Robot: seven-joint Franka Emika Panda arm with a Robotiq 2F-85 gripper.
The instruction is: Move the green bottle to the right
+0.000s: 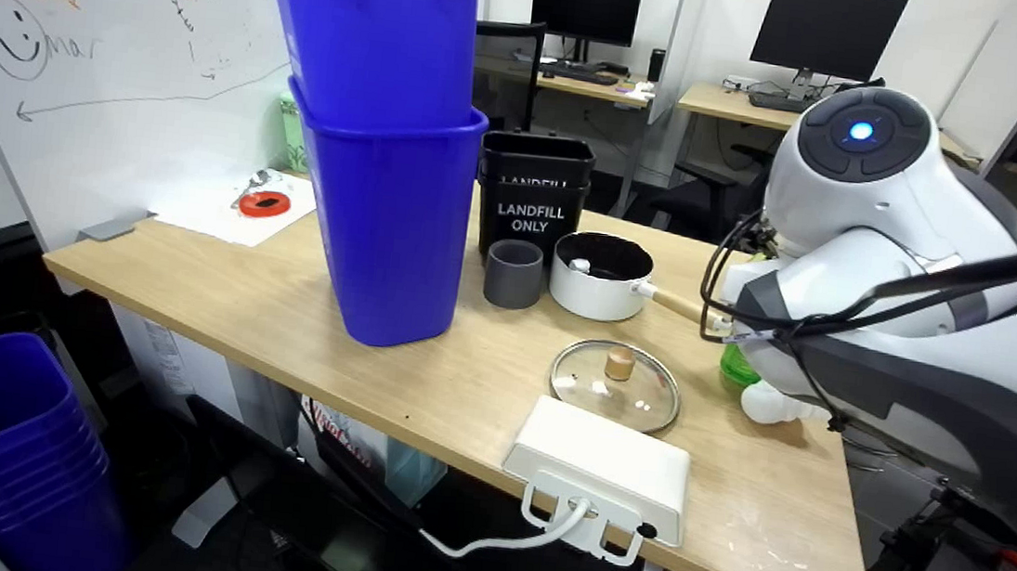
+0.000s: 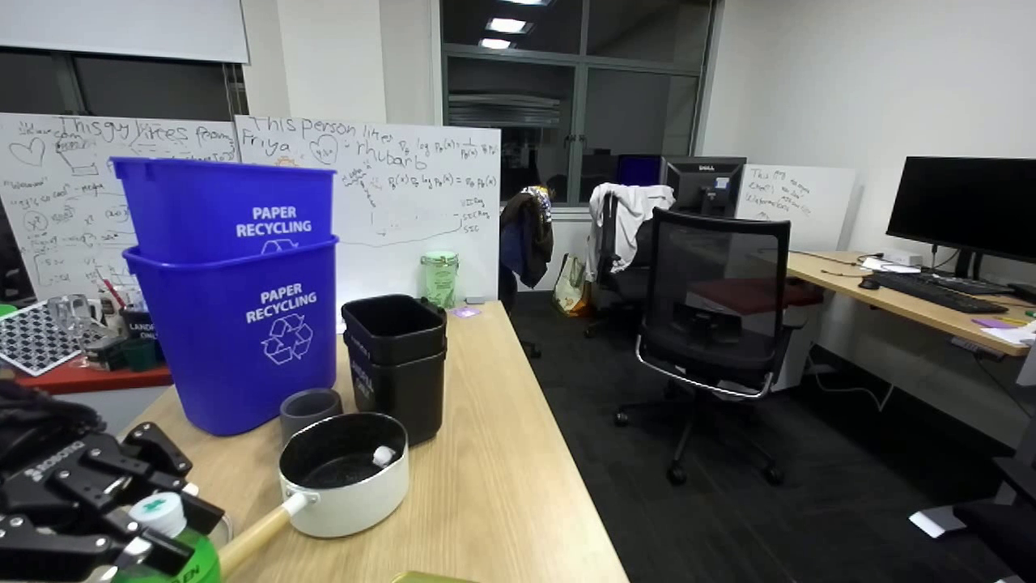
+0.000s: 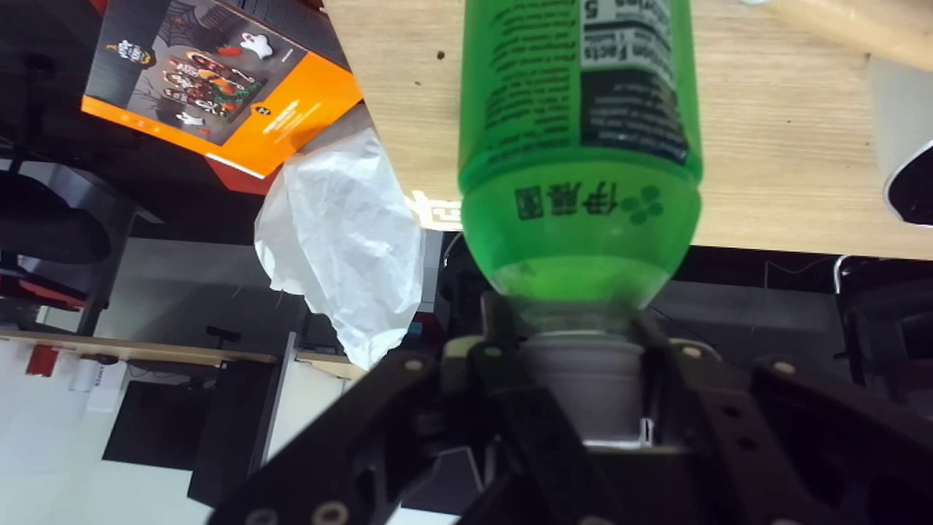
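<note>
1. The green bottle (image 3: 579,146) is in the grip of the pincer (image 3: 572,321), taken by the neck. The fingers sit in close on either side, the gap between them no wider than the neck; it looks to me like a proper hold.

2. What the move hangs on is how it stands there. In the wrist view its long axis runs from the fingers straight to the top edge, lettering upside down. In an exterior view it stands roughly upright, the cap (image 2: 159,513) uppermost, so I'd guess a sideways carry needs no turn of the wrist.

3. Next out comes the wooden handle (image 2: 259,536) of the saucepan (image 2: 356,510), on the picture's right of the bottle and seeming to meet it. The wrist view settles that: a stretch of the surface (image 3: 773,146) shows between them. If "right" means this side, I'd lift over the handle first.

4. In an exterior view the arm (image 1: 855,272) hides the pincer and leaves only a green scrap of the bottle. Just beside that is a white rounded thing (image 1: 769,404) I can't name, and nearby the glass lid (image 1: 587,391), which the wrist view lacks.

5. The base I can't make out well enough anywhere to say whether it's resting or raised.
</note>
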